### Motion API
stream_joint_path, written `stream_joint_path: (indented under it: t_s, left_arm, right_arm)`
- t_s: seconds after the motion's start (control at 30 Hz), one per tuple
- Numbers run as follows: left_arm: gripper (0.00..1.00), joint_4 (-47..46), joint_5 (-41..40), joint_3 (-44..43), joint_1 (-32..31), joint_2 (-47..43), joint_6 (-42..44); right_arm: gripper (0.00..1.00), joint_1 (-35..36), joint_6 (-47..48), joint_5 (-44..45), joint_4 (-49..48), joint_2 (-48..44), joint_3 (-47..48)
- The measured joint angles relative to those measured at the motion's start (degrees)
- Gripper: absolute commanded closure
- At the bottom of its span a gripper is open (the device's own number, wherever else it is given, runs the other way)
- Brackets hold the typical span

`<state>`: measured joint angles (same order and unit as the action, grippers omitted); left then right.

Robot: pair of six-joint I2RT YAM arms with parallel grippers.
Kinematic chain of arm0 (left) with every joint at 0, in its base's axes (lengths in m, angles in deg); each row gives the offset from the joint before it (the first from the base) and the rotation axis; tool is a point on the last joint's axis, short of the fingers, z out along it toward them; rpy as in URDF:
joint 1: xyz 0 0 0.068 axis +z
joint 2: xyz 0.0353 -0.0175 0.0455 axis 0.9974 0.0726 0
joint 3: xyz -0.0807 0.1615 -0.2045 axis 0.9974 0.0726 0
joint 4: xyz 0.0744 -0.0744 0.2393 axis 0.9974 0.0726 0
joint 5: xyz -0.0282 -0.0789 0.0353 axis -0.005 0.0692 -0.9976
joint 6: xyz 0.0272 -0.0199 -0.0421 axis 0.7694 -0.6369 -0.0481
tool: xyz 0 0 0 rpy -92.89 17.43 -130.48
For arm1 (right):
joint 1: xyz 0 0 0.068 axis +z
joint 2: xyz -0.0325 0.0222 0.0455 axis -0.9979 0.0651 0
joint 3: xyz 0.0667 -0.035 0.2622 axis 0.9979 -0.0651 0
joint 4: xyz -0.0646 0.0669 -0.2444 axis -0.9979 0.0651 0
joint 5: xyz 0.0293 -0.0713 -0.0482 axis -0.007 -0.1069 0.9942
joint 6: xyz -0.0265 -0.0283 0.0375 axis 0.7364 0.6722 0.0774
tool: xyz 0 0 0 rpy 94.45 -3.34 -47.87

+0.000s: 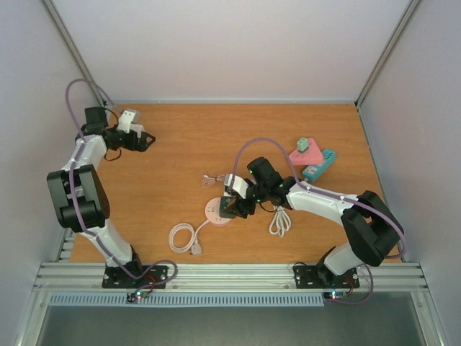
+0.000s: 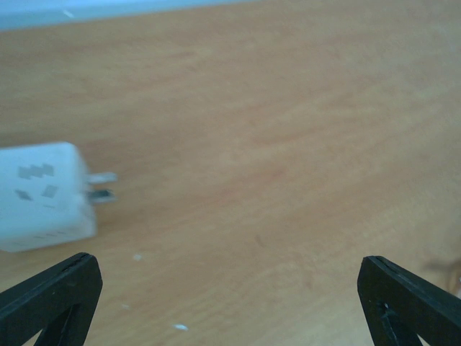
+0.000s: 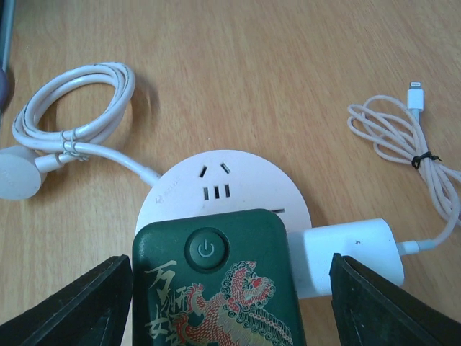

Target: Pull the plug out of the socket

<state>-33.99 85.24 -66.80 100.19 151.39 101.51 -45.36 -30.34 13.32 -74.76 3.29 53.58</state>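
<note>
A round white socket lies on the wooden table, also in the top view. A dark green plug with a power button and a dragon print sits on its near half. A white charger block lies against the socket's right side. My right gripper is open. Its fingers stand either side of the green plug without touching it; it also shows in the top view. My left gripper is open and empty at the far left.
The socket's white cord lies coiled to its left. A thin white charging cable lies to the right. A white adapter with metal prongs lies by my left gripper. Pink and teal blocks sit at the back right.
</note>
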Motion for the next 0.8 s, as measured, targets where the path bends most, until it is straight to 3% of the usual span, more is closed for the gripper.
stream_joint_path:
  t_s: [0.43, 0.8]
  left_arm:
    - [0.06, 5.3, 0.7, 14.1, -9.5, -16.1, 8.1]
    - [0.09, 13.3, -5.5, 30.3, -21.2, -29.1, 18.4]
  right_arm:
    - [0.17, -0.1, -0.7, 0.6, 2.3, -0.1, 0.1]
    - [0.18, -2.8, -2.0, -1.3, 6.1, -2.9, 1.7]
